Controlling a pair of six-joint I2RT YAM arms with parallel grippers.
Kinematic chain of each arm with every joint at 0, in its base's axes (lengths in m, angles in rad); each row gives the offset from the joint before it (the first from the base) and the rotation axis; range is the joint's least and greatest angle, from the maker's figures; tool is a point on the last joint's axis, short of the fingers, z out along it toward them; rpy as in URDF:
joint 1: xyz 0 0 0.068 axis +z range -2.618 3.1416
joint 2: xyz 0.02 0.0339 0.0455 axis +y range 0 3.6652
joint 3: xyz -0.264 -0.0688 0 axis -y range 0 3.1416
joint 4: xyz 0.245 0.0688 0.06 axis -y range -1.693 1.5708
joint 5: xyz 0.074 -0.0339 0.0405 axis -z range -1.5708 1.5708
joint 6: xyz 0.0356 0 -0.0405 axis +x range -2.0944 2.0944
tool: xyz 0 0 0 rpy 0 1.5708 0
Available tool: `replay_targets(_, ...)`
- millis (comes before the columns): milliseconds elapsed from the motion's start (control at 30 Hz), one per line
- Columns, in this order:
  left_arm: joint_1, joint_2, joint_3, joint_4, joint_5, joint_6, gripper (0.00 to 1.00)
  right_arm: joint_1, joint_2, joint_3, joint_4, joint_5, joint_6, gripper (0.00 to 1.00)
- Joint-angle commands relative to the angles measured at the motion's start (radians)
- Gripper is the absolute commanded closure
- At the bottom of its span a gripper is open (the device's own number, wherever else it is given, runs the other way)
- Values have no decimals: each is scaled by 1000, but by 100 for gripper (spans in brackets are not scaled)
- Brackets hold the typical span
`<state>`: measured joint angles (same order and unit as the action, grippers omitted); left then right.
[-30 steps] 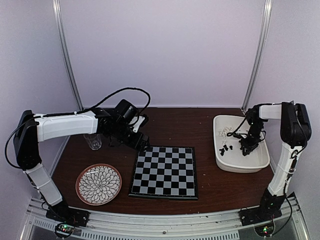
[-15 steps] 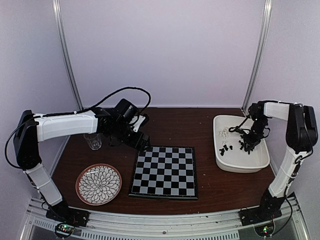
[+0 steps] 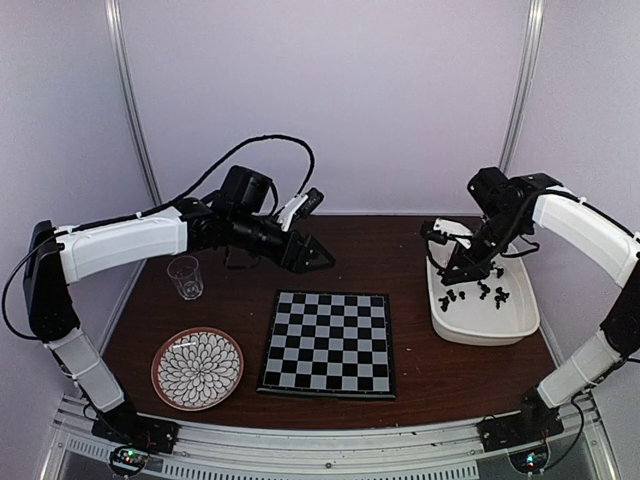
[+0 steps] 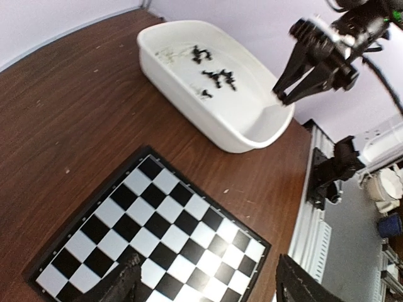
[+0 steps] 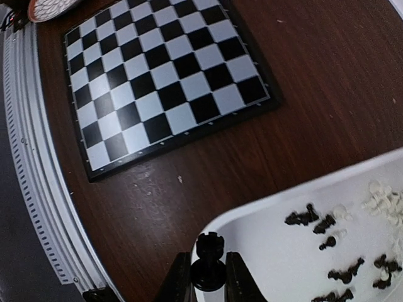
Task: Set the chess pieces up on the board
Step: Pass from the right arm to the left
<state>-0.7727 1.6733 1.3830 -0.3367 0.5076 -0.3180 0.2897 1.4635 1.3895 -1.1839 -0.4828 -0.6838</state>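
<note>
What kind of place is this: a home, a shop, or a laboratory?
Most likely a robotics laboratory test cell. Two robot arms stand on a metal rail, plain pale panels enclose the bench, and a chessboard and a tub of chess pieces are laid out.

Black-and-grey checkered board (image 3: 328, 343), white tub (image 3: 487, 335), black piece (image 5: 208, 261), flower-patterned plate (image 3: 197, 368)

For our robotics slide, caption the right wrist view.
Right jaws hold a black chess piece over the white tub's rim, bare chessboard beyond.
</note>
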Motion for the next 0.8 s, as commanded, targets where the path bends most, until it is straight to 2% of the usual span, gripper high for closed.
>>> replay_targets(0, -4, -11, 47, 91, 234, -3, 29, 152, 25, 58, -47, -133, -49, 89)
replay_targets(133, -5, -21, -16, 215, 274, -133, 32, 246, 59, 125, -55, -209, -44, 88)
replay_targets(367, -53, 9, -119, 521, 271, -363, 34, 348, 116, 207, -67, -243, -25, 88)
replay_targets(567, -107, 63, -111, 584, 250, -399, 39, 370, 144, 236, -72, -288, -9, 88)
replay_targets(767, -115, 90, -111, 609, 246, -424, 44, 373, 141, 250, -78, -340, 4, 88)
